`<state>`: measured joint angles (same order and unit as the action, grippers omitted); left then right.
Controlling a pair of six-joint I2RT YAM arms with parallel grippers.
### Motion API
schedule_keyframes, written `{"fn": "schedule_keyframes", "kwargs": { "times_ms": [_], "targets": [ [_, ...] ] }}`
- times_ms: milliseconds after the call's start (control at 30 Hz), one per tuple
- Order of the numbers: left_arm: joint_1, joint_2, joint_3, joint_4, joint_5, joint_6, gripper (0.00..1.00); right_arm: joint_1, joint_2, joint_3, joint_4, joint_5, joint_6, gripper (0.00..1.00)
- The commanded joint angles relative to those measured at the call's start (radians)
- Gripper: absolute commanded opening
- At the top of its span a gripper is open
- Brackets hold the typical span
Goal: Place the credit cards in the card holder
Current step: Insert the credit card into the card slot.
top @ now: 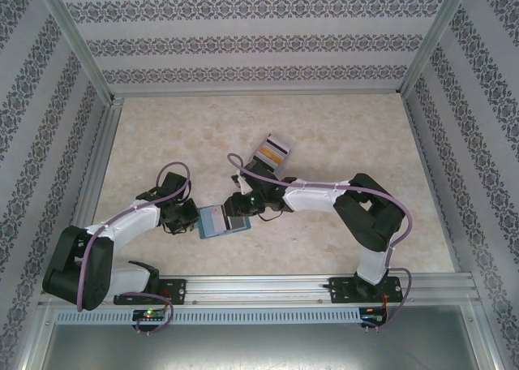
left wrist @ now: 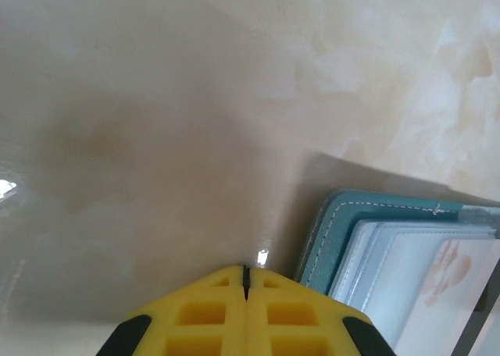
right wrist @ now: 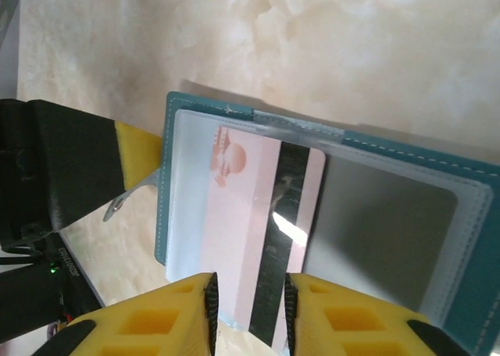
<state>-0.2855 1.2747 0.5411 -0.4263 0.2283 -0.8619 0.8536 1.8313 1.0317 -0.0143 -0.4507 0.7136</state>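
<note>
Card (right wrist: 242,215) print blurred, perhaps a logo

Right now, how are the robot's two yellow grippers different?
The left gripper is shut, with its fingertips pressed together. The right gripper has its jaws apart. The left gripper sits at the edge of the teal card holder. The right gripper is over the pink card with the dark stripe, which lies on the holder's clear pocket page. Both grippers have yellow fingers.

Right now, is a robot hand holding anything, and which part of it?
Nothing is held. The right gripper is open over the near end of the pink card; the left gripper is shut empty, beside the card holder.
</note>
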Motion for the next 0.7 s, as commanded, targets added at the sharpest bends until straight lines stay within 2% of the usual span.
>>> {"fn": "schedule_keyframes", "kwargs": {
  "times_ms": [0, 233, 667],
  "targets": [
    [0.003, 0.021, -0.005, 0.041, 0.035, 0.008, 0.0, -0.01, 0.004, 0.031, -0.078, 0.025, -0.061, 0.28],
    [0.001, 0.032, -0.008, 0.055, 0.049, 0.004, 0.0, -0.003, 0.072, 0.075, -0.099, 0.007, -0.077, 0.15],
    [0.001, 0.051, -0.021, 0.101, 0.072, -0.015, 0.0, 0.034, 0.162, 0.143, -0.119, -0.005, -0.084, 0.13]
  ]
}}
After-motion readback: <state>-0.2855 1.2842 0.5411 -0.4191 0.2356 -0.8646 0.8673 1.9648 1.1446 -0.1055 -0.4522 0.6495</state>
